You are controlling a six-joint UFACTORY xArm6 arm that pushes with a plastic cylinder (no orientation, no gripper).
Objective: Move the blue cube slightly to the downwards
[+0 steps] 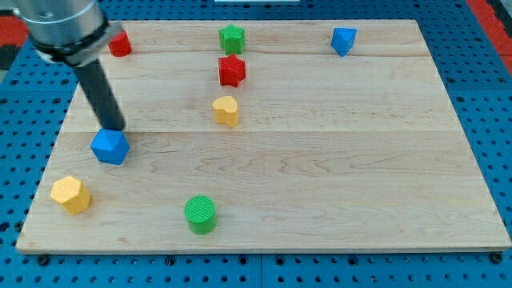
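The blue cube is sitting on the wooden surface toward the view's left, a little below mid-height, and it is lying skewed to the board's edges, with one corner pointing toward the view's bottom; being a cube, it is showing no long axis to speak of. My tip is resting just above the cube in the view, at its upper edge and apparently touching it, though the contact itself is too small to confirm. The dark rod is slanting up and toward the view's left into the grey arm housing at the top left corner. This arm is carrying no jaws, so there is nothing open or closed to tell of. Below the cube, near the bottom left corner, a yellow block is lying well apart from it, and a green cylinder is standing near the bottom edge. A second yellow block is sitting near the middle, with a red block above it and a green block above that. Another red block is peeking out beside the arm housing, and a second blue block is lying near the top right.
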